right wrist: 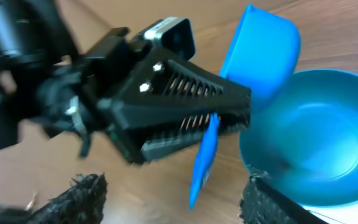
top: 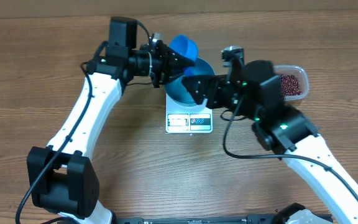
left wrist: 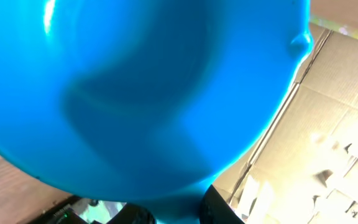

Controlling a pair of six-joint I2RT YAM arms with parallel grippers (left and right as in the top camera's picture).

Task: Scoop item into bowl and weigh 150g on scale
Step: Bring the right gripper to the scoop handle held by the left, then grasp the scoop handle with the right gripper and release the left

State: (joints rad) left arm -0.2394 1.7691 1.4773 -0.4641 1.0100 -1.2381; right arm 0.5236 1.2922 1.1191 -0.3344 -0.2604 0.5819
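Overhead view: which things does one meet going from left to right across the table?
Left arm's black base, white scale, clear tub holding the beans. The bowl and scoop overlap the scale, so omitted.

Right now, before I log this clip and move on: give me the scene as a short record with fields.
left gripper: shut on the handle of the blue scoop, which is raised at the bowl's far edge
right gripper: open, fingers apart by the bowl's rim
bowl: sits on the scale; no beans visible inside
beans: in the clear tub, on the right arm's side of the scale
scoop contents: none visible
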